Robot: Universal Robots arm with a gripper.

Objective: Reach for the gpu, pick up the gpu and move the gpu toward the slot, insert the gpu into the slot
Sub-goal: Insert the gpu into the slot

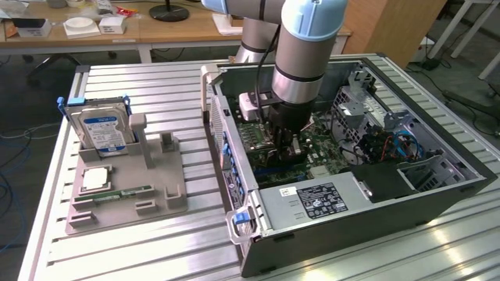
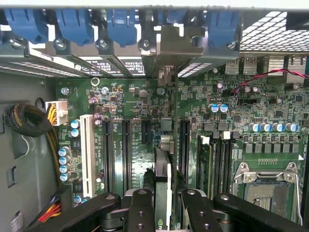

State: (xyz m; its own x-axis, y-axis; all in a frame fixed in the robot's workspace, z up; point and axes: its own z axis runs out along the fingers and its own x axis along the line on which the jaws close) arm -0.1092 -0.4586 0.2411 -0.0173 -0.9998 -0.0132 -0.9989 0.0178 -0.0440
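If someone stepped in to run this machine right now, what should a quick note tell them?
End effector: down inside the open computer case, shut on the gpu, which it holds edge-on between its fingers.
gpu: upright over the motherboard, lined up along the row of long black slots, its metal end toward the rear bracket openings. Whether it has touched the slot I cannot tell.
Done: gpu picked up and carried into the case.
Left: seating the card in the slot and letting go.
Outside the case, the hard drive and memory stick sit on the grey parts stand.
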